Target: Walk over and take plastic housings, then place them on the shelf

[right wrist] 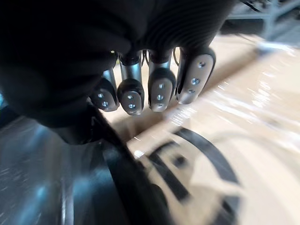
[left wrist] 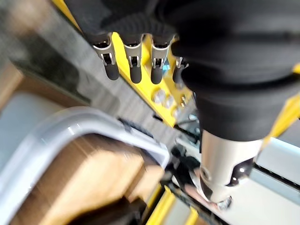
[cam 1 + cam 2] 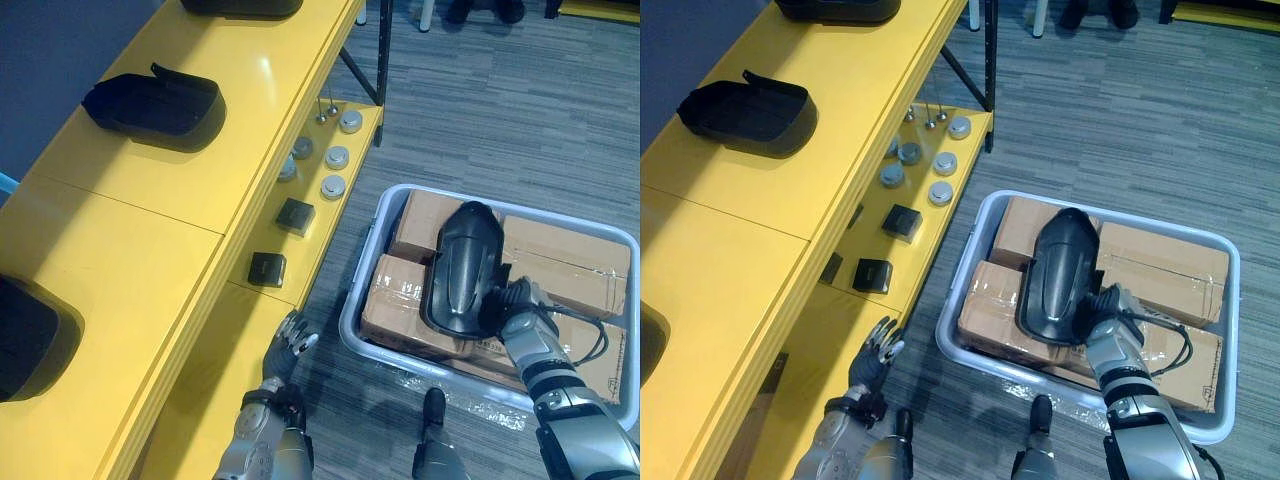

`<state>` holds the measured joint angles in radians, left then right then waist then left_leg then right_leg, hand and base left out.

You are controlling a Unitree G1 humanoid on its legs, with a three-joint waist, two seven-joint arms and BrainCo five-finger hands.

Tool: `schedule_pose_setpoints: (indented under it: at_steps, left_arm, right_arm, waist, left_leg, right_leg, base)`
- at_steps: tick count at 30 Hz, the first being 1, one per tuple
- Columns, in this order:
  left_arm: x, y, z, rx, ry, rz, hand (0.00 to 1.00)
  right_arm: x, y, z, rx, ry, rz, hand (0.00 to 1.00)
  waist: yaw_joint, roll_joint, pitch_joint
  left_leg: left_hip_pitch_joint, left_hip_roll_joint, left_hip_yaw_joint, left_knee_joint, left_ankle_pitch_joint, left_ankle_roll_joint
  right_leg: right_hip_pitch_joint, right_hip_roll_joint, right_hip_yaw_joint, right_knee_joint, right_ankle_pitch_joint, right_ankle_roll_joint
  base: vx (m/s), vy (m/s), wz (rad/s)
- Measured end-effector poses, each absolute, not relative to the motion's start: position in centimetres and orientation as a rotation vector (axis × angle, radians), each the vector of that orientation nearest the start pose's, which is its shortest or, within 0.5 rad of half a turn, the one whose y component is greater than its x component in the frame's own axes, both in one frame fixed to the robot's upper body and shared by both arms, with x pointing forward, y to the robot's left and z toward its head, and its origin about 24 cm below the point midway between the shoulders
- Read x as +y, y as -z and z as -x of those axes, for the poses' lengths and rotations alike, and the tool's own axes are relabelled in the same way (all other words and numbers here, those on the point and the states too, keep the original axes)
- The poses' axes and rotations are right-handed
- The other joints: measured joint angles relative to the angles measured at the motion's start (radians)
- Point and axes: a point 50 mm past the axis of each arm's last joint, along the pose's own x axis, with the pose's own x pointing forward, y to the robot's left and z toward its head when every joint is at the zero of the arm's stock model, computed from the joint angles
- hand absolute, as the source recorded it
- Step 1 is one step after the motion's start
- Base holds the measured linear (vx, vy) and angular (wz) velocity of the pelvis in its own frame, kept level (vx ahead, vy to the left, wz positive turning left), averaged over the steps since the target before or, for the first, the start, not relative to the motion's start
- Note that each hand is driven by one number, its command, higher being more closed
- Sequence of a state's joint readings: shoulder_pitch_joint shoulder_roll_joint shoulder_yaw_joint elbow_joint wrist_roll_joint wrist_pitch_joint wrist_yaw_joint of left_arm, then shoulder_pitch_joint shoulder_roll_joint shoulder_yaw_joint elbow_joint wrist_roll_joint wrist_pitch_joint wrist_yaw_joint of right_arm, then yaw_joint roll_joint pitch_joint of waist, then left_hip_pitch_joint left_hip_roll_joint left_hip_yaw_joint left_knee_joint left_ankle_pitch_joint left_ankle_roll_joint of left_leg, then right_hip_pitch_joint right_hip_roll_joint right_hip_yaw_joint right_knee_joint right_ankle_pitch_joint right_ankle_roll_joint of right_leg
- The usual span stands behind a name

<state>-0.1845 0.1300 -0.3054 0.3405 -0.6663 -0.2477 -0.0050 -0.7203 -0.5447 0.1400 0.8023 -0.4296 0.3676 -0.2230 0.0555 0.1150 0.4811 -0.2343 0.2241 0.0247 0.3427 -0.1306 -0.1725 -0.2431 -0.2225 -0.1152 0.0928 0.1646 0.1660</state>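
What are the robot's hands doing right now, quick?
Left hand: open, holding nothing.
Right hand: closed on the black plastic housing above the boxes.

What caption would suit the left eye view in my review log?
Right hand grips a black plastic housing lying on cardboard boxes in a grey bin beside the yellow shelf.

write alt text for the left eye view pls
The robot's right hand grips the edge of a glossy black plastic housing lying on brown cardboard boxes in a pale grey plastic bin. Its left hand hangs open beside a yellow shelf whose top carries three more black housings.
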Motion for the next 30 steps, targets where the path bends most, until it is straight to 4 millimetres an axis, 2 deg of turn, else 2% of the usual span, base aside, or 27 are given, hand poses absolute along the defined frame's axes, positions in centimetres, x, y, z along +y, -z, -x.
schedule_pose_setpoints:
  at_steps: [3, 5, 7, 8, 12, 15, 20, 25, 30]
  left_arm:
    - [11.2, -3.7, -29.1, 0.020, 0.225, 0.435, 0.00]
    - [11.5, -4.9, -30.2, 0.023, 0.248, 0.411, 0.00]
    - [11.4, -5.4, -30.5, 0.030, 0.259, 0.416, 0.00]
    - [11.4, -5.6, -30.7, 0.035, 0.262, 0.417, 0.00]
    - [11.6, -6.0, -30.9, 0.089, 0.289, 0.435, 0.00]
    - [11.2, -5.7, -31.0, 0.151, 0.311, 0.452, 0.00]
    - [10.0, -5.3, -31.1, 0.224, 0.332, 0.459, 0.00]
    - [9.5, -4.4, -31.3, 0.241, 0.310, 0.456, 0.00]
    - [8.7, -4.8, -31.2, 0.176, 0.347, 0.482, 0.00]
  right_arm:
    - [-27.6, -11.9, -36.7, 0.241, 0.381, 1.100, 1.00]
    - [-25.7, -13.9, -37.1, 0.093, 0.304, 1.176, 1.00]
    - [-25.4, -14.4, -36.9, 0.047, 0.279, 1.212, 1.00]
    - [-25.1, -14.5, -36.8, 0.023, 0.264, 1.219, 1.00]
    - [-23.3, -14.7, -35.1, -0.115, 0.198, 1.250, 1.00]
    - [-22.9, -14.4, -34.4, -0.154, 0.162, 1.264, 1.00]
    - [-22.4, -14.4, -33.4, -0.219, 0.138, 1.238, 1.00]
    - [-20.3, -15.8, -32.3, -0.357, 0.083, 1.182, 1.00]
    - [-18.1, -14.1, -31.9, -0.347, -0.023, 1.084, 1.00]
  waist:
    - [-0.020, -0.003, -0.001]
    - [-0.044, -0.008, 0.000]
    - [-0.043, -0.013, 0.000]
    - [-0.051, -0.019, 0.000]
    - [-0.087, -0.069, -0.024]
    - [-0.101, -0.090, -0.039]
    - [-0.123, -0.093, -0.077]
    - [-0.137, -0.093, -0.129]
    - [-0.133, -0.093, -0.168]
  left_leg:
    - [0.014, 0.000, 0.003, -0.023, 0.013, -0.004]
    - [0.030, 0.003, 0.016, -0.035, 0.017, -0.005]
    - [0.045, 0.005, 0.029, -0.041, 0.017, -0.005]
    - [0.055, 0.007, 0.032, -0.043, 0.017, -0.005]
    - [0.110, 0.017, 0.061, -0.079, 0.019, -0.009]
    - [0.151, 0.019, 0.085, -0.105, 0.020, -0.011]
    - [0.198, 0.021, 0.114, -0.152, 0.031, -0.017]
    - [0.231, 0.021, 0.142, -0.175, 0.032, -0.019]
    - [0.258, 0.022, 0.145, -0.181, 0.032, -0.020]
  right_leg:
    - [0.000, 0.000, -0.001, 0.000, 0.000, -0.001]
    - [0.002, 0.004, 0.009, -0.001, 0.001, -0.002]
    - [0.005, 0.007, 0.022, -0.002, 0.003, -0.003]
    - [0.017, 0.009, 0.023, -0.008, 0.003, -0.004]
    - [0.053, 0.022, 0.033, -0.040, 0.009, -0.012]
    - [0.071, 0.027, 0.051, -0.052, 0.012, -0.012]
    - [0.091, 0.034, 0.069, -0.077, 0.015, -0.012]
    - [0.105, 0.038, 0.084, -0.091, 0.016, -0.011]
    - [0.139, 0.039, 0.083, -0.117, 0.025, -0.012]
  base:
    - [0.01, -0.005, 0.00]
    - [0.01, -0.006, -0.12]
    - [0.00, 0.002, -0.17]
    - [0.01, 0.002, -0.13]
    - [0.00, 0.000, -0.16]
    - [0.01, 0.007, -0.19]
    - [0.05, 0.007, -0.13]
    - [0.05, 0.011, -0.11]
    - [-0.01, 0.000, -0.01]
